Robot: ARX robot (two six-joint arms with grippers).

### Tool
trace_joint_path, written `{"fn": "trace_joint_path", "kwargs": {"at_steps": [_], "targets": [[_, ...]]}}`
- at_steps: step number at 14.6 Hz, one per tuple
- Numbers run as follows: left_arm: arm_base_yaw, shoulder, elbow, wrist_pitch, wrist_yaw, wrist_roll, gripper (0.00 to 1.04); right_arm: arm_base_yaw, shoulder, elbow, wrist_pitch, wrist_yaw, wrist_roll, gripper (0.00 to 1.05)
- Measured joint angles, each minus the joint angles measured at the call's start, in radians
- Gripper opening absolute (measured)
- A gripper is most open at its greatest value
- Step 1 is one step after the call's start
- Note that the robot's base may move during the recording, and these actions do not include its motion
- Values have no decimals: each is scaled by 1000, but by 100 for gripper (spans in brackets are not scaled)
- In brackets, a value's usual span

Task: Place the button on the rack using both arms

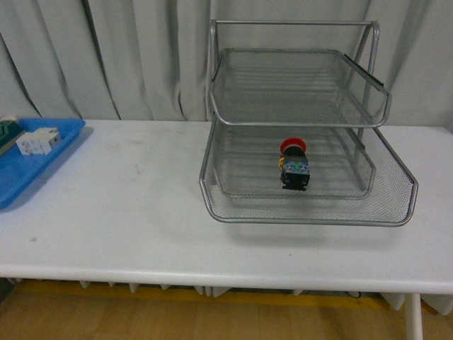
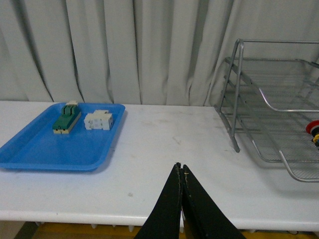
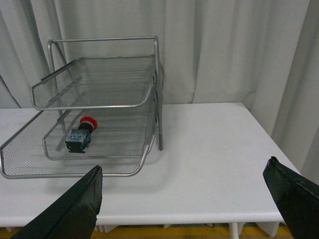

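The button (image 1: 294, 165) is shown lying inside the rack (image 1: 311, 210), beneath its top tier. The left gripper (image 2: 180, 172) is held closed and empty; the right gripper (image 3: 184, 168) is spread wide, apart from the rack.

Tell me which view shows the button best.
Front view: the button lies whole, unobstructed, in the rack. The right wrist view shows it about as large; the left wrist view catches only a sliver, cut by the picture's edge.
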Motion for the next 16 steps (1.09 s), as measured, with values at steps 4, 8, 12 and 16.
{"fn": "trace_joint_path", "kwargs": {"at_steps": [4, 8, 12, 16], "targets": [[0, 0, 0, 0, 0, -1, 59, 0, 0, 0, 0, 0, 0, 98], [0, 0, 0, 0, -1, 0, 97, 50, 496, 206, 169, -264, 50, 98], [0, 0, 0, 0, 0, 0, 98, 232, 1189, 585, 406, -167, 225, 98], [0, 0, 0, 0, 0, 0, 98, 343, 1552, 925, 197, -150, 304, 82]]}}
